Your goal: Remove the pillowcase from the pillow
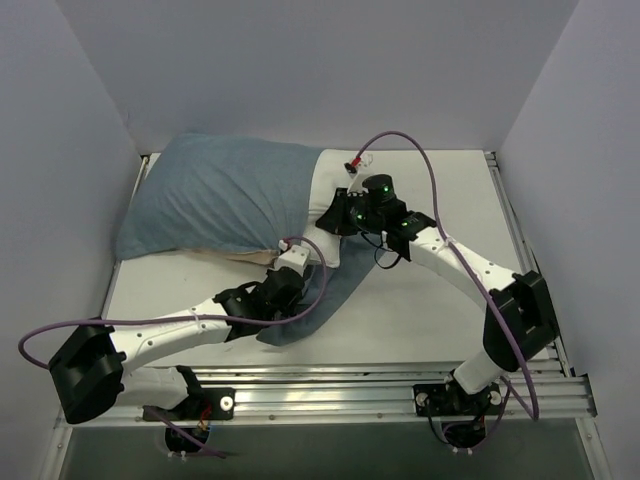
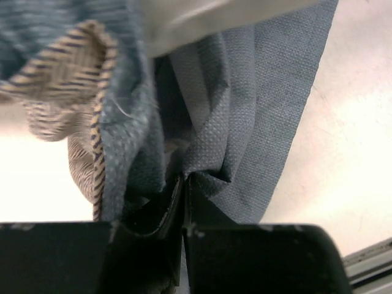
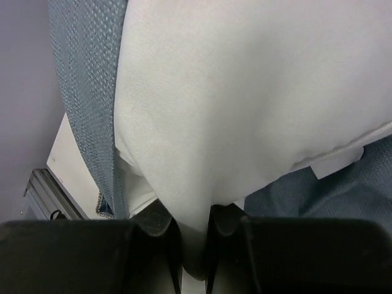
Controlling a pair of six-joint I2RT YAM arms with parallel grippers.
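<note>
Pillowcase [image 1: 215, 195], the large soft blue fabric cover with tan-and-white striped trim, lies at the far left of the white table [image 1: 450, 300] and wraps most of the plump plain white pillow [image 3: 245, 92]. I judge the job barely begun: only the pillow's end at the cover's mouth shows bare, and nearly its whole length is left to draw out. My left gripper [image 2: 185, 184] is closed fully on a bunched fold of the blue pillowcase near that mouth, with the striped hem curling just beside it. My right gripper [image 3: 191, 229] is pinched tight on a tuck of the white pillow, blue cloth hanging on either side. With one grip on each, what remains, I think, is to pull them apart until the cover slides free. From above, a loose blue flap trails toward the near edge under my left arm. Much is hidden: my wrists cover both grips in the overhead view, the wrist views sit too close to show how deep the pillow lies, and I cannot tell whether my left jaws hold one layer or several.
</note>
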